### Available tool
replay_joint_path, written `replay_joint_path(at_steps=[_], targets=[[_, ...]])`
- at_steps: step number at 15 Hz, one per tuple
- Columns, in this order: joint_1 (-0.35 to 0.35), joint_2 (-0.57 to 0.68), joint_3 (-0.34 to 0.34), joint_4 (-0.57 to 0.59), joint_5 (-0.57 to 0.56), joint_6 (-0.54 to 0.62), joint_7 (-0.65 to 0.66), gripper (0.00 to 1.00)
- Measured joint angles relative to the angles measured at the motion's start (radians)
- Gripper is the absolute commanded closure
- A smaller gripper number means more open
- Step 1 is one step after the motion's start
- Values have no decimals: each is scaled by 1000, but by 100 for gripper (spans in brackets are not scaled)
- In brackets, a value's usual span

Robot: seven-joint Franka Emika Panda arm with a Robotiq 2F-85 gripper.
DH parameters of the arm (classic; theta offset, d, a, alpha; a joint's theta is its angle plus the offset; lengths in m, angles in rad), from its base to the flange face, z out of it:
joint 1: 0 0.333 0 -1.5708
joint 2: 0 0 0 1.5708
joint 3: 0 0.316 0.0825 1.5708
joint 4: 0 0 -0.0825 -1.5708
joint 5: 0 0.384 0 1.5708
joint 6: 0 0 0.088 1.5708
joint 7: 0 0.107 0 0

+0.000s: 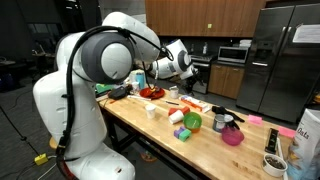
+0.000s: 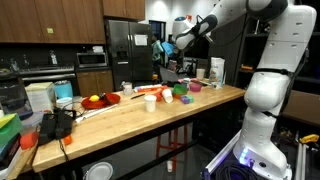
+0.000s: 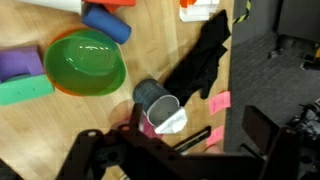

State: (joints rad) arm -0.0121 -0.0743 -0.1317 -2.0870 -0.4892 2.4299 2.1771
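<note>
My gripper (image 1: 181, 63) hangs open and empty high above the wooden table (image 1: 165, 135), also seen from the far side as the gripper (image 2: 166, 48). In the wrist view its dark fingers (image 3: 262, 130) frame the bottom edge, with the gripper (image 3: 172, 146) over a grey cup (image 3: 150, 95) that has a white scrap (image 3: 168, 121) at its mouth. A green bowl (image 3: 85, 62) lies to the left of the cup, and a black cloth (image 3: 205, 55) lies above and right of it. Two pink notes (image 3: 218, 102) sit near the table edge.
A blue cylinder (image 3: 107, 22), a purple block (image 3: 20, 65) and a green block (image 3: 25, 91) lie around the bowl. A pink bowl (image 1: 232, 136), white cup (image 1: 151, 111) and red plate (image 1: 152, 93) stand on the table. A white bag (image 1: 308, 135) stands at one end.
</note>
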Motion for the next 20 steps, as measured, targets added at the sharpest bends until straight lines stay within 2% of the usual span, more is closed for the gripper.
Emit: replay_joint_path(at_steps=[5, 12, 16, 20], targets=[[-16, -80, 59, -10, -119, 77, -80, 0], [-37, -144, 108, -104, -217, 286, -182, 0], [-47, -186, 109, -175, -338, 373, -176, 0], [-99, -270, 128, -249, -519, 396, -108, 0]])
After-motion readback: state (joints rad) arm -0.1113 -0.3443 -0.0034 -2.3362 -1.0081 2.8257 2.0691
